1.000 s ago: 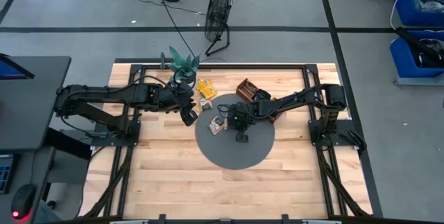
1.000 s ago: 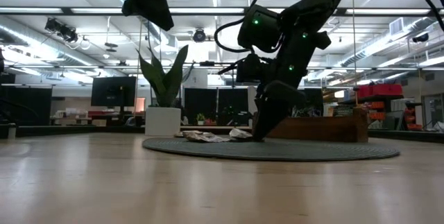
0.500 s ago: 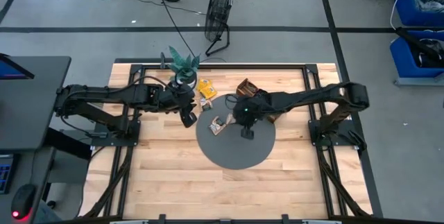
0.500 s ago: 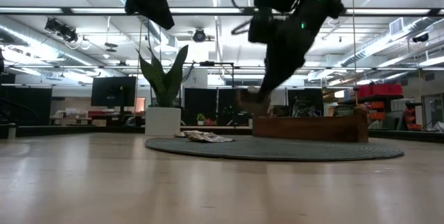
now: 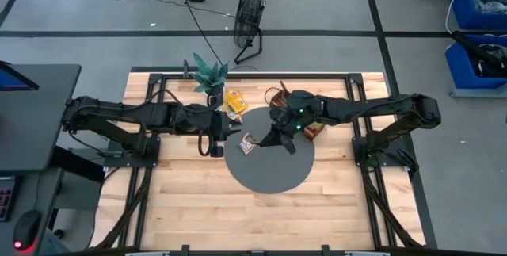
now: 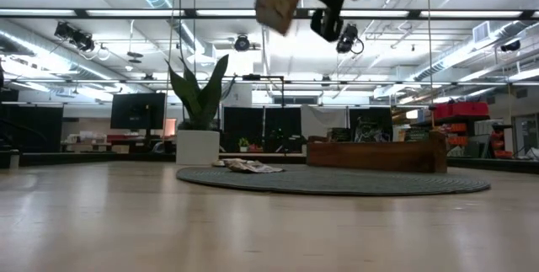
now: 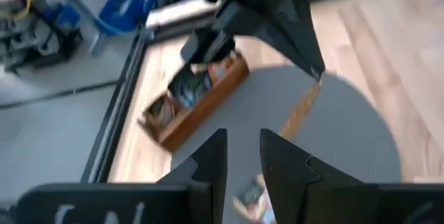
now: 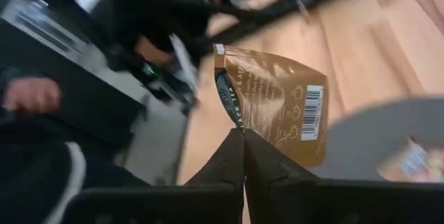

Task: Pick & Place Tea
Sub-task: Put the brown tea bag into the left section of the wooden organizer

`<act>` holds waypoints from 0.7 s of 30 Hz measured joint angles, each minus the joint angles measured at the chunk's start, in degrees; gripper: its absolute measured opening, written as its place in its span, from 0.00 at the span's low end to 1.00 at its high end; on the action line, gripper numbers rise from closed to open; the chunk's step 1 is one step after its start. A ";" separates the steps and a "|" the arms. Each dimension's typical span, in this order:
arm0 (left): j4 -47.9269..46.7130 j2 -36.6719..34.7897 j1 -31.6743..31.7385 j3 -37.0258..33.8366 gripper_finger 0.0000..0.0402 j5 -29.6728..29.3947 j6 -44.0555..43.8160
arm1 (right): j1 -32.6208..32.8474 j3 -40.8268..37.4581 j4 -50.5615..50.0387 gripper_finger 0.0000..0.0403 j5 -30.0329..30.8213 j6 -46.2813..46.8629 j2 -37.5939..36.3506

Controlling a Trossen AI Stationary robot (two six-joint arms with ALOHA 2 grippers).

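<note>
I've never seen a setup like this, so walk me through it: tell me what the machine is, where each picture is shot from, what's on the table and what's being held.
It is a two-armed robot at a wooden table. One picture looks straight down, one looks level across the tabletop, and two come from cameras on the arms' wrists.

The right gripper is shut on a brown tea packet, lifted high above the round grey mat. The left gripper waits at the mat's edge, fingers a little apart and holding nothing.

More tea packets lie on the mat, yellow ones sit beside a potted plant, and a wooden tray holds others.
</note>
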 joint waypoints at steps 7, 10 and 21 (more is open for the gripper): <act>4.22 0.00 0.00 0.00 0.22 9.57 1.75 | 0.00 0.02 6.61 0.00 -1.98 4.50 -1.12; 4.20 0.00 -0.02 0.00 0.22 12.32 1.33 | -0.02 0.02 6.72 0.00 -2.46 4.82 -1.15; 4.89 0.01 0.17 0.00 0.22 13.90 1.22 | 1.44 0.02 8.58 0.00 -4.63 6.74 -1.15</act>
